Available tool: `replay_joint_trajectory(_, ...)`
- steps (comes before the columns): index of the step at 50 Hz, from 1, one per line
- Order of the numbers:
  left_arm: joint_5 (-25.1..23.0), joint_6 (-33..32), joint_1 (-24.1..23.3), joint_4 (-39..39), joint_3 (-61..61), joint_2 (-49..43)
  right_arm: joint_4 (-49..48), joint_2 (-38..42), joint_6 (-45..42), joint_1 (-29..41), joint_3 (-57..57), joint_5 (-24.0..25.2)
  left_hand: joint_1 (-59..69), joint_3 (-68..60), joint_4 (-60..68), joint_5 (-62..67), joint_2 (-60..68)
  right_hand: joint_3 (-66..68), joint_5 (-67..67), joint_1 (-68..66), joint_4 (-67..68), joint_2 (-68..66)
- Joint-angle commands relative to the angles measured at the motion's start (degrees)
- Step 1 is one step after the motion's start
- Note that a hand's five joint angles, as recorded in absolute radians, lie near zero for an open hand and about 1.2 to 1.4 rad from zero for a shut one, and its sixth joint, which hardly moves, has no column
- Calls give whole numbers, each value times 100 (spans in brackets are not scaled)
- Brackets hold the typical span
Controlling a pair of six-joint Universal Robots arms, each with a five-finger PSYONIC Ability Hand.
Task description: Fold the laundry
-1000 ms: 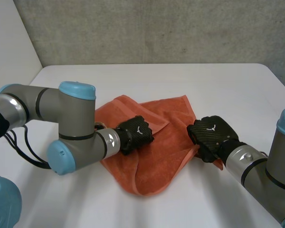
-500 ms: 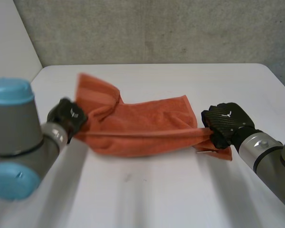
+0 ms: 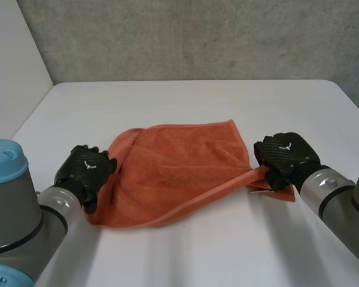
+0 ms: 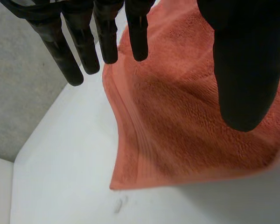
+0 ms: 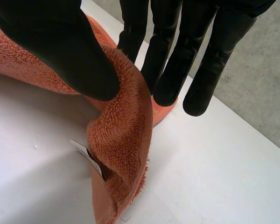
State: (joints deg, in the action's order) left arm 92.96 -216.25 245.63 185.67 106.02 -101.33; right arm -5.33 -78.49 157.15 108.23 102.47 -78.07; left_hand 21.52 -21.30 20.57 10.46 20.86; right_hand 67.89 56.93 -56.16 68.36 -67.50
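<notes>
Once pinched: orange towel, left edge by open left robot hand, right corner in right robot hand, middle sagging on table. Soft, light, limp; best held by corners.

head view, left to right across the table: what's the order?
left arm → left hand, at the cloth's left edge → orange towel → right hand, at the cloth's right corner → right arm
</notes>
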Motion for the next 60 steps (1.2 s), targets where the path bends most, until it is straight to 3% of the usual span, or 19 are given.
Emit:
replay_joint_trajectory(1,-454,-13,169,30,305,52,-56,88,396,-39,-70,-7,-273,251,-178,-167,-207,1211,1307,-2384,1164,-1250)
replay_joint_trajectory(16,-1358,-48,748,118,701,96,-21,826,1195,-276,-571,-209,-156,133,-61,-49,-89,1211,1307,-2384,1164,-1250)
replay_joint_trajectory(26,-1596,-83,1179,320,701,-18,-30,844,1196,-355,-623,-209,-105,82,-10,2,-39,1211,1307,-2384,1164,-1250)
replay_joint_trajectory(35,-2211,-84,1417,417,806,-167,-39,1011,1204,-417,-711,-218,97,-119,192,203,163,1211,1307,-2384,1164,-1250)
replay_joint_trajectory(56,-2256,-92,1373,988,569,-880,-21,1152,1196,-399,-738,-209,988,-1011,1084,1095,1055,1211,1307,-2384,1164,-1250)
replay_joint_trajectory(60,-2256,-92,1373,1006,482,-1029,-12,1160,1196,-408,-738,-209,2194,-2216,2289,2300,2260,1211,1307,-2384,1164,-1250)
